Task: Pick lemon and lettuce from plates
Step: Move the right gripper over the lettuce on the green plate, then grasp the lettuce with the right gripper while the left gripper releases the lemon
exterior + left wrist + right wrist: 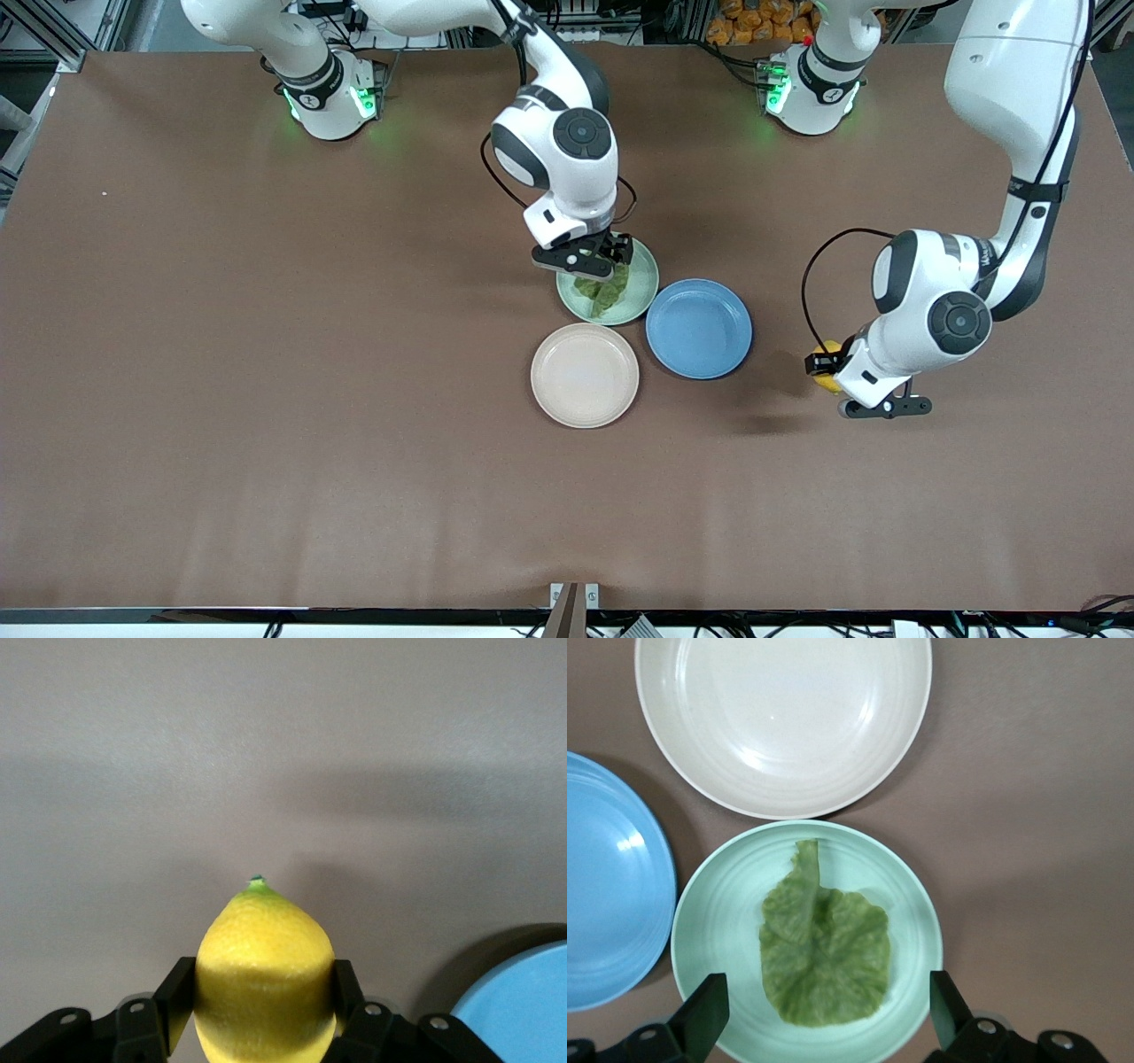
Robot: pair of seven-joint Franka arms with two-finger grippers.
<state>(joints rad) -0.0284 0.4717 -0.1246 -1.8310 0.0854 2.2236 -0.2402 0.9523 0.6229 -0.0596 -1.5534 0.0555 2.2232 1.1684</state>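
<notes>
The crinkled green lettuce (608,292) lies on the mint green plate (642,297); it also shows in the right wrist view (824,952) on that plate (718,930). My right gripper (595,262) hangs open above the lettuce, one finger (704,1010) on each side of the leaf. The beige plate (585,375) is bare and lies nearer the front camera; it shows in the right wrist view (784,718). My left gripper (824,377) is shut on the yellow lemon (829,376), held above bare table toward the left arm's end. The lemon shows low in the middle of the left wrist view (264,979).
A blue plate (699,328) lies beside the mint and beige plates, toward the left arm's end; its rim shows in the left wrist view (523,1005) and in the right wrist view (607,886). Brown table surface (266,399) surrounds the plates.
</notes>
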